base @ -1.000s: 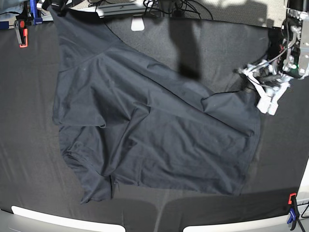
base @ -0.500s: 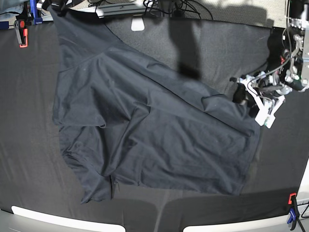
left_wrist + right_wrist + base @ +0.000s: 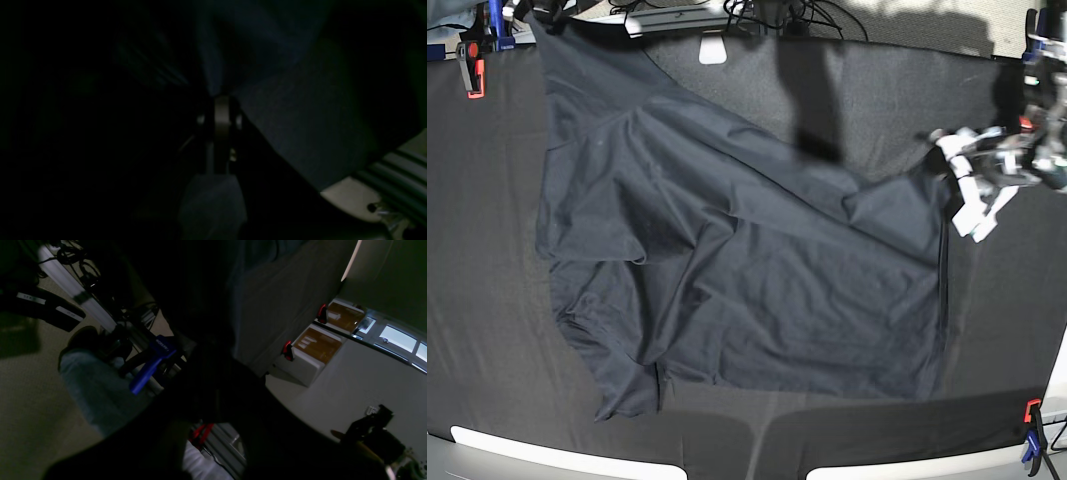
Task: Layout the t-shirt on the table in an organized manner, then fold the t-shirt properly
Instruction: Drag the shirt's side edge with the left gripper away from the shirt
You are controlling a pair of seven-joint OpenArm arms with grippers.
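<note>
The t-shirt (image 3: 737,260) is spread crumpled across the middle of the desk (image 3: 487,300), with one end drawn up to the far left corner of the base view and one corner pulled out to that view's right. That right corner is pinched in the left end effector (image 3: 949,172), whose fingers are pressed together on a fold of the fabric; in the left wrist view the cloth is seen gathered into the narrow closed gap.

The right end effector can be made out, dark and closed, in the right wrist view. The right wrist picture shows dark fabric in its upper middle, running down to the fingers, and it is judged likely that the far corner is held by it.

Several risks are judged from here. The thin, slightly shiny fabric may slip out of the pinch if the pull is made too sharply. If only one layer is caught, the shirt may be dragged unevenly and the creases near the lower left hem deepened. The black desk cloth may also be snagged and lifted with the shirt.
</note>
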